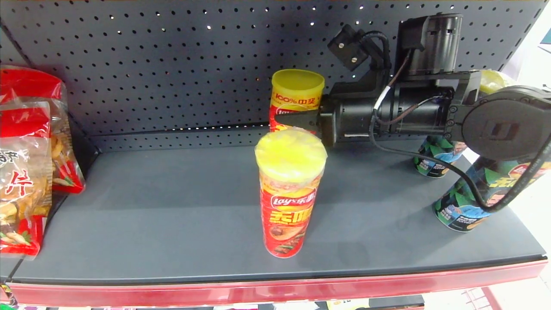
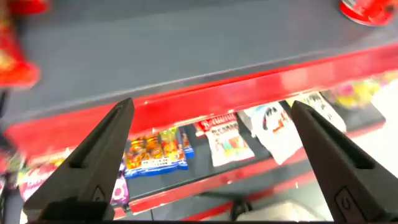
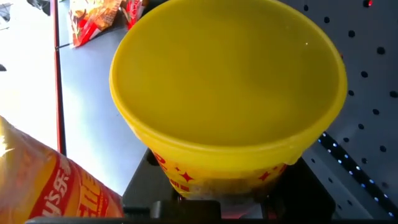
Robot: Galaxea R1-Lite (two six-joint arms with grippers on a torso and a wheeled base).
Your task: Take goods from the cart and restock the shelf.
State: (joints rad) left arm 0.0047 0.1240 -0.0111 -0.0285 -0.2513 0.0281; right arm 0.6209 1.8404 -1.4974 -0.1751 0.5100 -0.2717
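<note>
Two red chip cans with yellow lids stand on the grey shelf. The front can is upright mid-shelf and stands free. The rear can is near the pegboard, and my right gripper is shut on its side, coming in from the right. In the right wrist view the rear can's lid sits between dark fingers, with the front can beside it. My left gripper is open with nothing in it, below and in front of the shelf's red front edge.
Two green cans stand at the shelf's right end, behind my right arm. Snack bags lean at the left end. The pegboard wall closes the back. Packaged goods lie on the lower shelf.
</note>
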